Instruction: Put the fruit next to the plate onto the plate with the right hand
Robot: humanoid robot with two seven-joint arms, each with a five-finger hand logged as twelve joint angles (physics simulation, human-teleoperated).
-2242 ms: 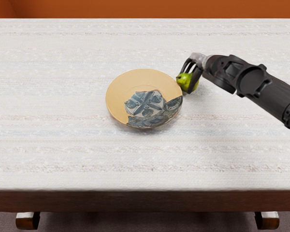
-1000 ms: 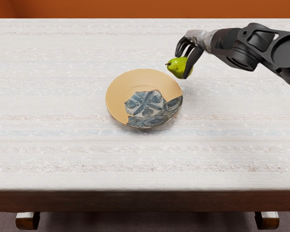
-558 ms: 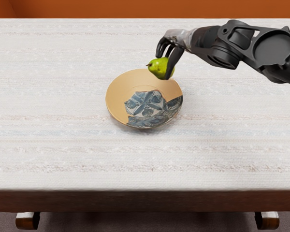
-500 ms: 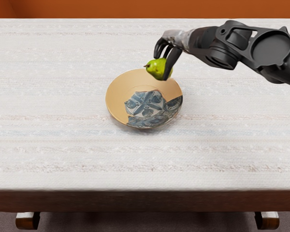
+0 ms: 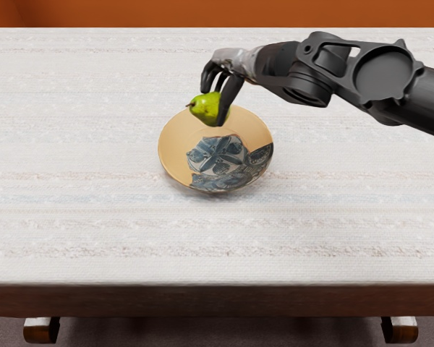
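Note:
A green pear [image 5: 206,108] hangs in the air over the far edge of the plate, with my right hand [image 5: 218,85] shut on it from above. The dark fingers [image 5: 228,95] curl around the fruit's right side. The plate [image 5: 175,141] is tan with a blue and white pattern in its near half, and it lies in the middle of the table. My right arm [image 5: 362,76] reaches in from the right edge. The left arm does not show.
The table [image 5: 87,202] has a pale woven cloth and a dark wooden front edge [image 5: 217,300]. An orange wall runs behind the table's far edge.
My right hand lifted the pear from the table right of the plate and carried it left; it now hangs over the plate's far rim.

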